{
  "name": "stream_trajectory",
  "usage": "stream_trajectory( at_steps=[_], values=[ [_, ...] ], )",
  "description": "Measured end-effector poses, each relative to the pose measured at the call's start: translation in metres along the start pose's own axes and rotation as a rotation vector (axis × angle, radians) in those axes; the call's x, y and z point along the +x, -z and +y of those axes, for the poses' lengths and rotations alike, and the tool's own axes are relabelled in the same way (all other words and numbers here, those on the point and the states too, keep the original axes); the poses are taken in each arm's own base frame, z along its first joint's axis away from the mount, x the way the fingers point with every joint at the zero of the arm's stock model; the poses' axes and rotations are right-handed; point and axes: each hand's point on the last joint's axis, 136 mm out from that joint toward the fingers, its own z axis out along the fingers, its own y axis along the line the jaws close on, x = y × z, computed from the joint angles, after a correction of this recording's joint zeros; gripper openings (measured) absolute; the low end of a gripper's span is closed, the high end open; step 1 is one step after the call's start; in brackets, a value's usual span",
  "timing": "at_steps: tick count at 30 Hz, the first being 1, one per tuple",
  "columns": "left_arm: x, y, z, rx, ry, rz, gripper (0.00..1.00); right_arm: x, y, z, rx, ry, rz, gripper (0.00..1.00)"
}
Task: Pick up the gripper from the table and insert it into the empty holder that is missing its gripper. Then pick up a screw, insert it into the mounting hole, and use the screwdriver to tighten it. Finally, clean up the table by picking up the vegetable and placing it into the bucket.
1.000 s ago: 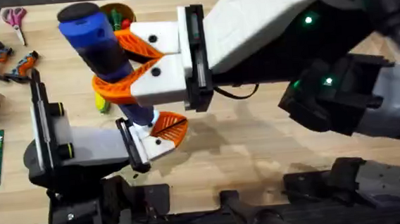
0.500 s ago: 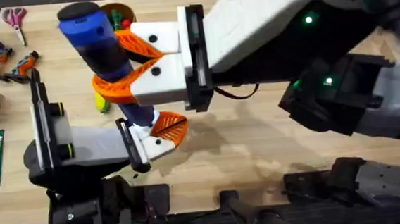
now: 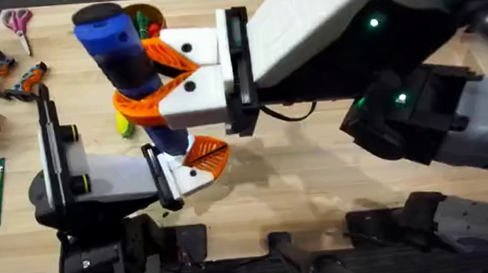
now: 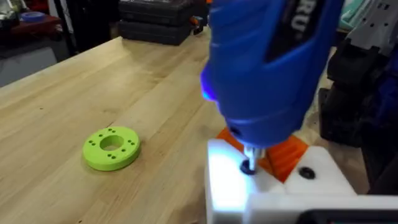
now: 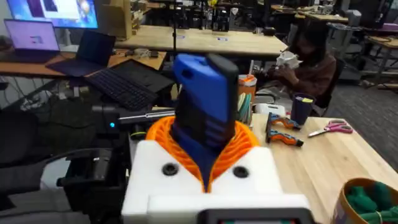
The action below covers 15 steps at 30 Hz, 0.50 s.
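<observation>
Screw-tightening stage, with table clean-up not yet done.
My right gripper [image 3: 141, 79] is clamped on the blue pen-shaped electric screwdriver [image 3: 123, 63], its orange ribbed fingers [image 5: 163, 132] pressed around the barrel and holding it upright; the thin metal bit [image 4: 249, 157] rests on a dark screw head [image 4: 248, 167] in the white blocky plastic holder [image 4: 273, 190], where an orange piece [image 4: 287, 153], which I judge to be the inserted gripper, sits just behind. My left gripper [image 3: 196, 163] lies directly beneath the tool; I cannot tell its opening. A small yellow-green disc with holes lies on the wooden table [image 3: 315, 162], apart from the round olive-green bucket [image 3: 144, 14].
</observation>
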Motion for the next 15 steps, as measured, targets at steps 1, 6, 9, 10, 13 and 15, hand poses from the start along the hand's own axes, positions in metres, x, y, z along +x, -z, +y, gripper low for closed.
stream_trajectory(
  at_steps=[1,6,9,10,13,15],
  values=[
    [0.0000,0.0000,0.0000,0.000,0.000,0.000,0.012,-0.0001,0.0000,0.0000,0.000,0.000,0.000,0.026],
    [0.0000,0.0000,0.0000,0.000,0.000,0.000,0.012,0.0012,0.0020,-0.0050,0.013,-0.005,0.006,0.026],
    [0.0000,0.0000,0.0001,0.000,0.001,0.000,0.012,0.0024,0.0035,-0.0081,0.021,-0.013,0.011,0.026],
    [0.0000,0.0000,0.0001,0.000,0.001,0.000,0.012,0.0028,0.0035,-0.0082,0.021,-0.017,0.013,0.026],
    [0.0000,0.0000,0.0001,0.000,0.005,0.000,0.012,0.0029,0.0035,-0.0076,0.017,-0.018,0.013,0.026],
    [0.0000,0.0000,0.0000,0.000,0.005,0.000,0.012,0.0029,0.0036,-0.0074,0.015,-0.018,0.013,0.026]
  ],
)
